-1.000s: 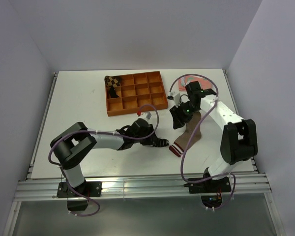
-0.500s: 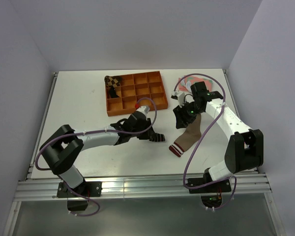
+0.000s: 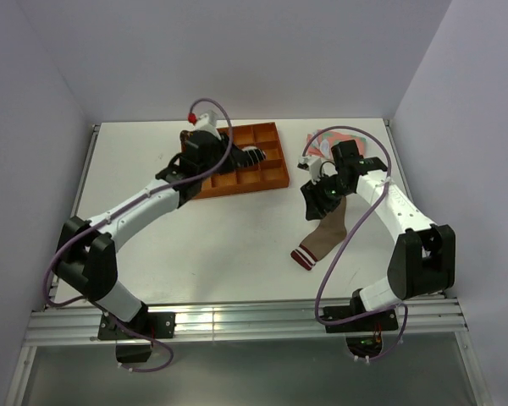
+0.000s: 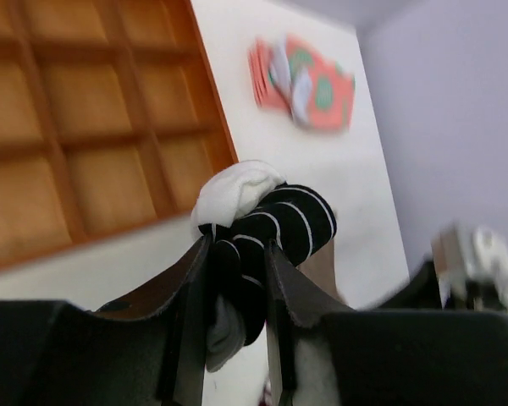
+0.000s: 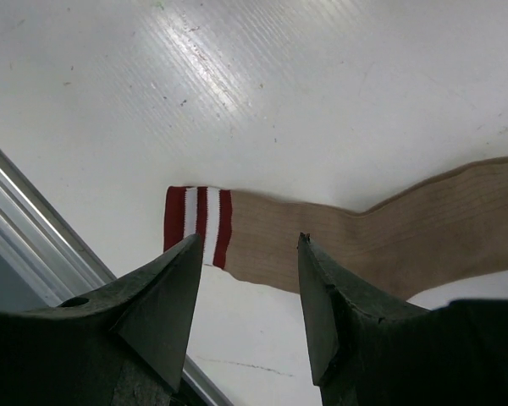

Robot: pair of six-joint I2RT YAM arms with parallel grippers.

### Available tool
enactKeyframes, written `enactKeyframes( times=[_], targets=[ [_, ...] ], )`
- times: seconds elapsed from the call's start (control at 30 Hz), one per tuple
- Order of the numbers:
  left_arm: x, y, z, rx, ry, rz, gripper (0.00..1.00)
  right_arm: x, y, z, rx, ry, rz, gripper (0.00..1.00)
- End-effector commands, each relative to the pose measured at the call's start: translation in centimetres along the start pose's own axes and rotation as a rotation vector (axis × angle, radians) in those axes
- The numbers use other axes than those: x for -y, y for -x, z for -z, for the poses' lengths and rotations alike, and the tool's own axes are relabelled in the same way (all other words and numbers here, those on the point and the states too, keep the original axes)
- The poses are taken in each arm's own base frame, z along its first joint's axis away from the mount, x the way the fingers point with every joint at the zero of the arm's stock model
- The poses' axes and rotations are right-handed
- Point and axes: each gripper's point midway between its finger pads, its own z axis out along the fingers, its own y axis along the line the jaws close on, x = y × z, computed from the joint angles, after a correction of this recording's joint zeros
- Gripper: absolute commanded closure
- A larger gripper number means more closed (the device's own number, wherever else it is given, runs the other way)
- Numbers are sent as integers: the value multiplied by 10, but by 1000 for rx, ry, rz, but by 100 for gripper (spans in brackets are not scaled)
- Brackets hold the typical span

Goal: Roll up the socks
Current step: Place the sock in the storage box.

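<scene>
My left arm has swung from the near middle of the bench [image 3: 135, 169] to the far side, over the orange tray [image 3: 271, 176]. There the left fingers [image 4: 278, 304] are pinching the rolled black striped sock [image 4: 279, 224]. To the right, the right fingers [image 5: 165, 296] hang spread over the tan sock [image 5: 356, 241], which lies flat on the bench, striped cuff nearest.

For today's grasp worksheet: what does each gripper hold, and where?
Left gripper pinches the rolled black sock by one end; right gripper holds nothing.
</scene>
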Motion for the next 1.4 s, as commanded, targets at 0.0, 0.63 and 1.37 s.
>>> enactKeyframes(
  times=[0.0, 0.63, 1.37],
  targets=[
    [-18, 55, -13, 136, 51, 37, 100, 5, 8, 12, 50, -53, 27, 43],
    [-122, 95, -60, 214, 181, 174, 100, 12, 1, 6, 35, -84, 35, 44],
    [-190, 114, -173, 222, 213, 271, 100, 23, 4, -1, 19, -95, 43, 44]
  ],
)
